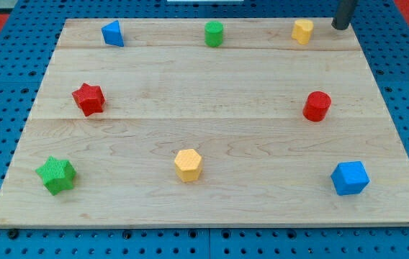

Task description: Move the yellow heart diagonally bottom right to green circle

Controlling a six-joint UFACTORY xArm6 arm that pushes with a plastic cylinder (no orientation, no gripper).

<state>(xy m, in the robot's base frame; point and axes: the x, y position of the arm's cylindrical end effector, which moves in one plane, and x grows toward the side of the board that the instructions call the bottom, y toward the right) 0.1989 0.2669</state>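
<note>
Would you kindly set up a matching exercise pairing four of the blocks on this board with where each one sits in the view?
Blocks:
1. yellow heart
2. green star
3. blue cube
4. green circle

Places:
A. bottom right corner
B. top edge, middle
C. top right, just left of my tip
D. bottom left corner

Pairs: 1-C, 2-D, 3-A, 4-B
</note>
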